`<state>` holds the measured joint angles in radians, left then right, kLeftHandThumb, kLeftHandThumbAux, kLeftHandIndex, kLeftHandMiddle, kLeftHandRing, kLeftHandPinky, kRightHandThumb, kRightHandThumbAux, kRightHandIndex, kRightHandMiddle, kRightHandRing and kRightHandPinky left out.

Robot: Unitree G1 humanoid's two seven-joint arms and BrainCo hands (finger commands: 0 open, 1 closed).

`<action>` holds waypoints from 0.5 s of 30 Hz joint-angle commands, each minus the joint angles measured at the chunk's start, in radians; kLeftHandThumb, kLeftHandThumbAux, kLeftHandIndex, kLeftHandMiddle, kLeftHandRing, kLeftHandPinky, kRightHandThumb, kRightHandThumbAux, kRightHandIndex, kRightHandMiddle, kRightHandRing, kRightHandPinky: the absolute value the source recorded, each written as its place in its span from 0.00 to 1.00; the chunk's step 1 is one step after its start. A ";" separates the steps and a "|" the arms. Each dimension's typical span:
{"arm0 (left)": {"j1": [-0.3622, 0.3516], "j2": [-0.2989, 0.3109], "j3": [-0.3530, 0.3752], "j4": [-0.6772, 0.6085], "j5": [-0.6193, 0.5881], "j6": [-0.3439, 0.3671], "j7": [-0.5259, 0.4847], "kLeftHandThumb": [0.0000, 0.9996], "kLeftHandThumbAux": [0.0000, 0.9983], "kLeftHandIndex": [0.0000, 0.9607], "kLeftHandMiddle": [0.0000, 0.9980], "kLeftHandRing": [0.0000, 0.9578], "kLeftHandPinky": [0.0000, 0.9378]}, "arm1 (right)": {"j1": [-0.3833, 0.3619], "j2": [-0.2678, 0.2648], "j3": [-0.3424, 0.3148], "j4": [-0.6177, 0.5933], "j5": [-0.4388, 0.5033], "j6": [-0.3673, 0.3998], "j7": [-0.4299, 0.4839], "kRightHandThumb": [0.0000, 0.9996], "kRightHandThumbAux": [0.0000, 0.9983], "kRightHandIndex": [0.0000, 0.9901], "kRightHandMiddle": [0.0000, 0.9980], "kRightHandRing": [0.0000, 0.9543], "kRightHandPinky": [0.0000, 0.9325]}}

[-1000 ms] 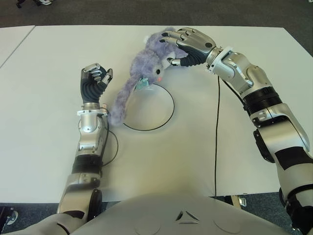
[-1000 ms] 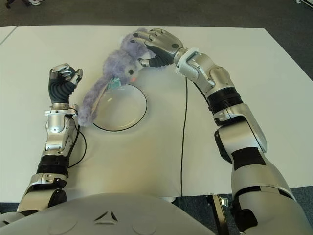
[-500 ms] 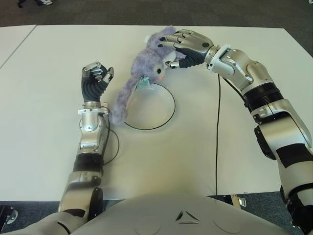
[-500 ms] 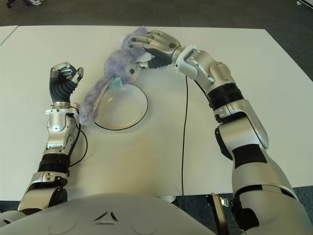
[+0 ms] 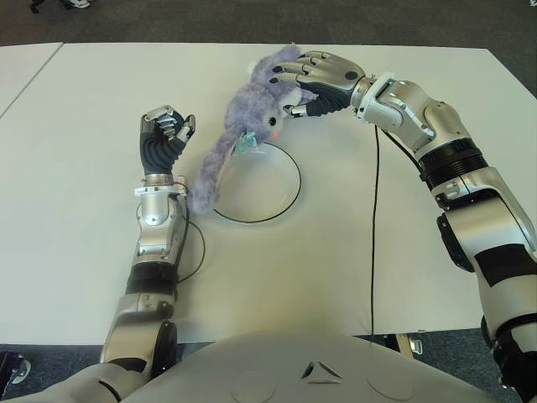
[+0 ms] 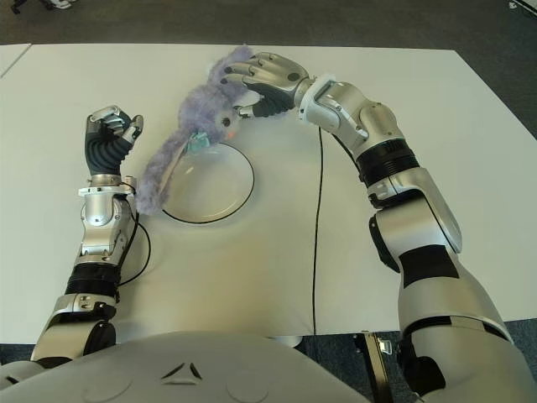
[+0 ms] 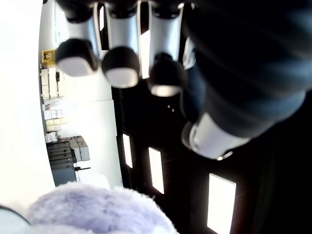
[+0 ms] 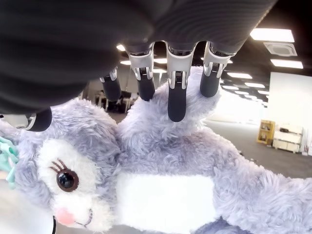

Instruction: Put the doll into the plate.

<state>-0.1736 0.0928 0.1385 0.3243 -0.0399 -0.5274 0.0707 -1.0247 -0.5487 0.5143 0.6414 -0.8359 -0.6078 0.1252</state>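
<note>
Fingers (image 8: 176,100) of the right hand (image 5: 323,80) are open at the body of the fluffy lilac plush rabbit doll (image 5: 243,134), whose limp ears trail down across the far-left rim of the round white, black-edged plate (image 5: 267,195) on the white table (image 5: 75,243). Left hand (image 5: 164,138) shows fisted, empty, left of the doll. No carrying appears under way; next, the doll needs bringing nearer, over the plate's middle, before release.
</note>
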 commanded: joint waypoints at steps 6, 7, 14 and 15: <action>0.154 -0.054 -0.018 0.130 0.019 -0.006 0.006 0.50 0.81 0.78 0.88 0.93 0.94 | -0.044 -0.002 0.022 0.012 -0.020 -0.015 0.024 0.54 0.14 0.00 0.00 0.00 0.00; 0.154 -0.055 -0.018 0.130 0.020 -0.006 0.007 0.50 0.81 0.78 0.88 0.93 0.94 | -0.046 -0.002 0.022 0.012 -0.019 -0.015 0.026 0.54 0.14 0.00 0.00 0.00 0.00; 0.153 -0.058 -0.018 0.131 0.020 -0.009 0.010 0.50 0.81 0.77 0.88 0.93 0.94 | -0.067 -0.008 0.012 -0.006 -0.004 -0.021 0.049 0.54 0.14 0.00 0.00 0.00 0.00; 0.153 -0.058 -0.018 0.132 0.020 -0.009 0.010 0.51 0.81 0.77 0.88 0.93 0.94 | -0.073 -0.010 0.011 -0.005 -0.002 -0.025 0.051 0.54 0.14 0.00 0.00 0.00 0.00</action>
<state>-0.1749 0.0901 0.1376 0.3245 -0.0393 -0.5300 0.0713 -1.0646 -0.5508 0.5245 0.6402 -0.8379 -0.6083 0.1553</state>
